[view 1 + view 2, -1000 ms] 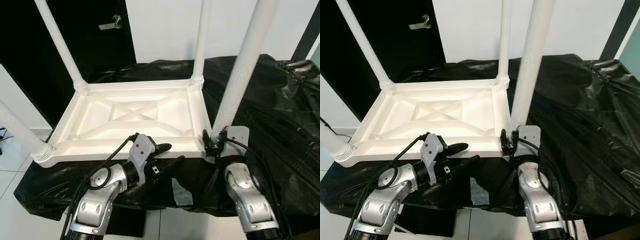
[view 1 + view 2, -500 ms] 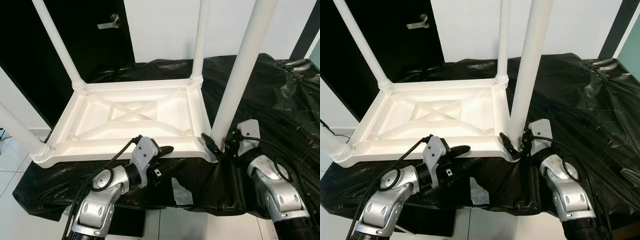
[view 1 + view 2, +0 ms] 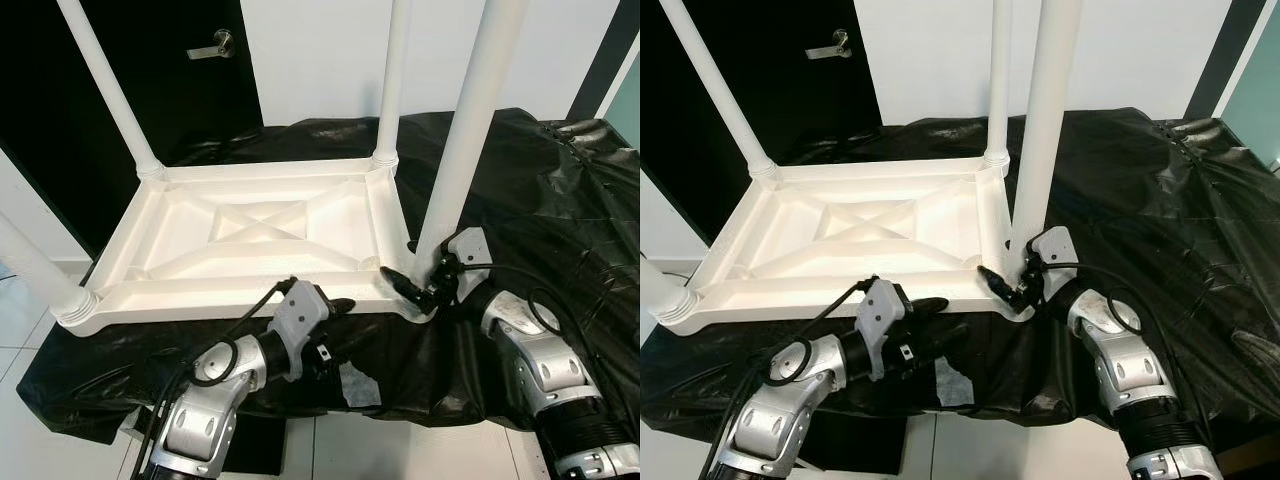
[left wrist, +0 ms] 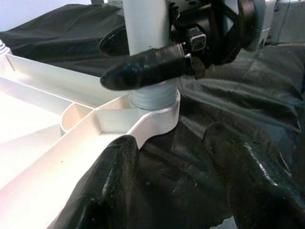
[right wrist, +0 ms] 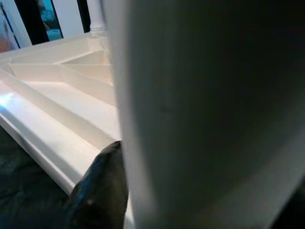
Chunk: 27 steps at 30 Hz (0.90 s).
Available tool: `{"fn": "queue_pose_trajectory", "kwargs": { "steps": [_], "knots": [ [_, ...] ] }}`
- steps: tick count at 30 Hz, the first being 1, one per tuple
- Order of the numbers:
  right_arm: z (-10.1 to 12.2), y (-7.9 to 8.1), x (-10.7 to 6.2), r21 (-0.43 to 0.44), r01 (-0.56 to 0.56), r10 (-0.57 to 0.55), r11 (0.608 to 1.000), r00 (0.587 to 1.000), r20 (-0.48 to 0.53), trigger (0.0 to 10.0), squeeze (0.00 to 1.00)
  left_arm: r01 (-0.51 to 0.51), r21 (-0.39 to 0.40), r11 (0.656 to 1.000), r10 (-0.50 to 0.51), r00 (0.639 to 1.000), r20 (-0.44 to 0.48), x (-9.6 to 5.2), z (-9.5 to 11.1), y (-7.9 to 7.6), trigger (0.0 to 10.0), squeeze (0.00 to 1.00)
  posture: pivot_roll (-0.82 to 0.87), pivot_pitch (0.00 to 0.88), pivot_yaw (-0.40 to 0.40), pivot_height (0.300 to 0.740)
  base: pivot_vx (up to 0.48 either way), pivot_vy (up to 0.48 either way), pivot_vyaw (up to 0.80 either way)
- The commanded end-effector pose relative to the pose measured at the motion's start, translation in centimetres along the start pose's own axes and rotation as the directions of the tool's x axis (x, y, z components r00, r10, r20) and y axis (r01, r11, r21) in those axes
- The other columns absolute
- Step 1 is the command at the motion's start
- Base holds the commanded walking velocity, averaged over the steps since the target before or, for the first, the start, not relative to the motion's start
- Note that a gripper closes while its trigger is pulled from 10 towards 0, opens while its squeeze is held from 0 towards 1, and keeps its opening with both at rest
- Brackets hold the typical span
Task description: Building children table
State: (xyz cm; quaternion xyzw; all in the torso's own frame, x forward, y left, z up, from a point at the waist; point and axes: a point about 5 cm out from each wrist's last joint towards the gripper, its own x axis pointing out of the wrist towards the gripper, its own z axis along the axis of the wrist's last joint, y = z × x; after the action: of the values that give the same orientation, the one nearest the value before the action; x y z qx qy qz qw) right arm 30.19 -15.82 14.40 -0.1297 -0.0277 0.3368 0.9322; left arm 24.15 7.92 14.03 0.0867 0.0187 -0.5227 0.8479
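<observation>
Lying upside down at frame centre on a desk [image 3: 560,200] draped in black sheeting, the white children's table [image 3: 250,235] points its four legs upward, long axis running left to right. Its near edge sits close to the desk's front edge; open black sheeting spreads to the right. The right pincer [image 3: 418,290] reaches in from lower right, fingers clamped around the base of the near-right leg [image 3: 455,150]. The left pincer [image 3: 335,325], arm bent at lower left, rests at the near rim with fingers apart.
</observation>
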Motion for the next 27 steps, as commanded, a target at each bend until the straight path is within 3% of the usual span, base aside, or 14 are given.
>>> {"fn": "queue_pose_trajectory", "kwargs": {
  "steps": [1, 5, 6, 9, 12, 13, 14, 15, 17, 20, 21, 23, 27],
  "knots": [
    [-0.4, 0.7, 0.3, 0.018, -0.042, 0.042, 0.999, 0.999, -0.012, 0.0, 0.0, -0.142, 0.0, 0.99, 0.142, 0.99, -0.019, 0.0, -0.4, 0.7, 10.0, 0.0, -0.03, 0.0, 0.028, 0.74, 0.0, 0.0, 0.0],
    [-0.8, 0.3, -0.1, 0.033, 0.029, -0.028, 0.999, 0.999, -0.028, 0.0, 0.0, -0.142, -0.034, 0.989, 0.141, 0.99, -0.021, 0.0, -0.6, 0.7, 10.0, 0.0, -0.04, 0.0, 0.033, 0.74, 0.0, 0.0, 0.0],
    [-1.0, 0.3, -0.2, 0.039, 0.062, -0.061, 0.997, 0.998, -0.035, 0.0, 0.0, -0.139, -0.066, 0.988, 0.138, 0.99, -0.017, 0.0, -0.7, 0.7, 10.0, 1.0, -0.04, 0.0, 0.035, 0.74, 0.0, 0.0, 0.0],
    [-1.2, 0.6, -0.3, 0.057, 0.11, -0.108, 0.992, 0.993, -0.042, 0.0, 0.0, -0.132, -0.096, 0.987, 0.132, 0.991, -0.003, 0.0, -0.7, 0.8, 10.0, 1.0, -0.04, 0.0, 0.037, 0.74, 0.0, 0.0, 0.0],
    [-1.2, 1.5, -0.3, 0.077, 0.136, -0.134, 0.988, 0.99, -0.035, 0.0, 0.0, -0.157, -0.052, 0.986, 0.157, 0.988, -0.005, 0.1, -0.5, 1.1, 10.0, 1.0, -0.04, 0.0, 0.041, 0.74, 0.0, 0.0, 0.0],
    [-1.2, 1.8, -0.4, 0.083, 0.164, -0.162, 0.983, 0.986, -0.034, 4.9, 0.0, -0.159, -0.034, 0.987, 0.159, 0.987, -0.006, 0.2, -0.5, 1.2, 10.0, 1.0, -0.05, 0.0, 0.044, 0.74, 0.0, 0.0, 0.0],
    [-1.2, 1.8, -0.4, 0.083, 0.164, -0.162, 0.983, 0.986, -0.034, 4.9, 0.0, -0.159, -0.034, 0.987, 0.159, 0.987, -0.006, 0.2, -0.5, 1.2, 10.0, 1.0, -0.05, 0.0, 0.044, 0.74, 0.0, 0.0, 0.0],
    [-1.1, 2.1, -0.4, 0.086, 0.187, -0.184, 0.979, 0.982, -0.035, 10.0, 0.0, -0.153, -0.016, 0.988, 0.153, 0.988, -0.006, 0.2, -0.5, 1.1, 10.0, 0.0, -0.05, 0.0, 0.047, 0.74, 0.0, 0.0, 0.0],
    [-1.0, 2.3, -0.4, 0.09, 0.22, -0.217, 0.971, 0.976, -0.033, 10.0, 0.0, -0.15, 0.001, 0.989, 0.15, 0.989, -0.002, 0.2, -0.4, 1.1, 10.0, 0.0, -0.06, 0.0, 0.05, 0.74, 0.0, 0.0, 0.0],
    [-0.9, 2.5, -0.5, 0.109, 0.373, -0.369, 0.921, 0.928, -0.06, 10.0, 0.0, -0.147, 0.011, 0.989, 0.147, 0.989, 0.005, 0.3, -0.3, 1.0, 10.0, 0.0, -0.07, 0.0, 0.055, 0.74, 0.0, 0.0, 0.0],
    [-0.9, 2.5, -0.5, 0.109, 0.373, -0.369, 0.921, 0.928, -0.06, 10.0, 0.0, -0.147, 0.011, 0.989, 0.147, 0.989, 0.005, 0.3, -0.3, 1.0, 10.0, 0.0, -0.07, 0.0, 0.055, 0.74, 0.0, 0.0, 0.0],
    [-0.9, 2.6, -0.6, 0.124, 0.47, -0.463, 0.874, 0.882, -0.087, 10.0, 0.0, -0.147, 0.018, 0.989, 0.147, 0.989, 0.004, 0.3, -0.2, 1.0, 10.0, 0.0, -0.07, 0.0, 0.054, 0.74, 0.0, 0.0, 0.0],
    [-0.7, 3.5, -0.5, 0.136, 0.541, -0.532, 0.83, 0.841, -0.099, 10.0, 0.0, -0.152, 0.031, 0.988, 0.152, 0.988, 0.006, 0.4, -0.2, 1.1, 10.0, 0.0, -0.07, 0.0, 0.051, 0.74, 0.0, 0.0, 0.0]
  ]
}}
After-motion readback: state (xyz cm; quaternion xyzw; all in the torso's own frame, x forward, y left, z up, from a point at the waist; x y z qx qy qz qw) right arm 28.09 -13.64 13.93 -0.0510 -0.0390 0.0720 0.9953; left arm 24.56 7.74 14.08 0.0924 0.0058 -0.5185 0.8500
